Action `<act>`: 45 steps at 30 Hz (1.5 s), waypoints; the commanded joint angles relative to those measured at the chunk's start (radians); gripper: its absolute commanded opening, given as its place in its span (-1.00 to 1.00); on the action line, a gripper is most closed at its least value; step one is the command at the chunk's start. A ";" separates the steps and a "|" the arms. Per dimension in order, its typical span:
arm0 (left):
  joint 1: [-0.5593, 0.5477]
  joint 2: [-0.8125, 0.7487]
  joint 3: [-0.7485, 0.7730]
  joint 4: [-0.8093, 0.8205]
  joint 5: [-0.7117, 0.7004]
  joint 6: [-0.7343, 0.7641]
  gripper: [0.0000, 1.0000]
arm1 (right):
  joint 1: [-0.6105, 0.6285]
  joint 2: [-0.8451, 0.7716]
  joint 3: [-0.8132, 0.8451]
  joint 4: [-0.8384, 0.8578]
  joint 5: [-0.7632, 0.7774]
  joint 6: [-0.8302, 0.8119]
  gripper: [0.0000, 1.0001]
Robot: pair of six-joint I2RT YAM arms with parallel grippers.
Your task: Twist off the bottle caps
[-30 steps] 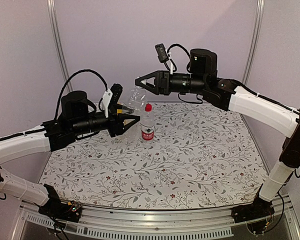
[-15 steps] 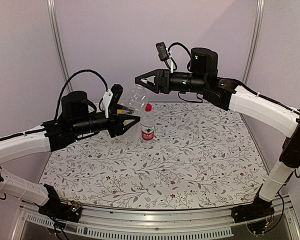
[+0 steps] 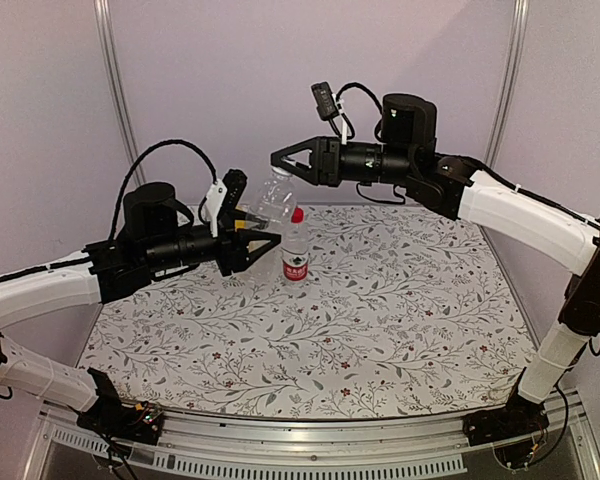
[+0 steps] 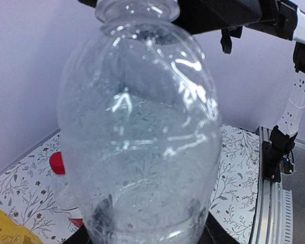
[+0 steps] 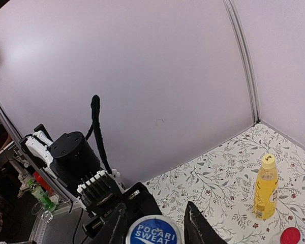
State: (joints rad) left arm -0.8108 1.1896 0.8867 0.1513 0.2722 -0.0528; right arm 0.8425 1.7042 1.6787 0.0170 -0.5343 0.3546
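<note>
My left gripper [image 3: 263, 228] is shut on the clear unlabelled bottle [image 3: 271, 200] and holds it tilted above the table; the bottle fills the left wrist view [image 4: 142, 132]. My right gripper [image 3: 280, 160] is open, its fingers on either side of the bottle's blue-white cap [image 5: 153, 231], with a gap showing on the right side. The red-label bottle [image 3: 295, 258] with its red cap [image 3: 297, 214] stands on the table just right of my left gripper. The yellow bottle [image 5: 266, 190] with its yellow cap [image 5: 268, 160] stands upright further back.
The floral tablecloth [image 3: 380, 310] covers the table. Purple walls with metal posts [image 3: 115, 90] close in the back and sides. The table's metal front rail [image 3: 310, 440] runs between the arm bases.
The clear bottle's top has risen a little toward my right gripper, which has shifted slightly. The cap now sits between the open right fingers.
</note>
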 commanded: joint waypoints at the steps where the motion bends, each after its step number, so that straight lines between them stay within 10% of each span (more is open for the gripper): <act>1: -0.016 -0.001 0.000 0.005 -0.009 0.013 -0.04 | 0.005 0.000 0.024 0.014 -0.019 -0.003 -0.45; 8: -0.016 0.001 -0.015 0.038 0.402 0.050 0.08 | -0.031 0.001 0.023 0.004 -0.364 -0.147 -0.96; 15: -0.013 0.055 -0.027 0.132 0.729 -0.018 0.05 | -0.079 0.016 0.024 -0.173 -0.814 -0.474 -0.94; 18: -0.012 0.066 -0.024 0.131 0.725 -0.022 0.04 | -0.101 0.017 0.023 -0.183 -0.852 -0.488 -0.65; 22: -0.011 0.061 -0.024 0.116 0.617 -0.018 0.00 | -0.121 -0.004 0.019 -0.217 -0.688 -0.467 0.27; 28: -0.011 0.065 0.013 0.018 0.292 -0.005 -0.01 | -0.122 -0.062 0.013 -0.194 -0.426 -0.312 0.88; 45: -0.025 0.018 0.011 -0.004 -0.200 -0.058 0.01 | -0.015 -0.076 0.048 -0.100 0.236 -0.015 0.95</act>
State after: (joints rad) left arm -0.8185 1.2377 0.8822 0.1440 0.1982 -0.0952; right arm 0.7807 1.6173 1.6882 -0.0891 -0.5152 0.2920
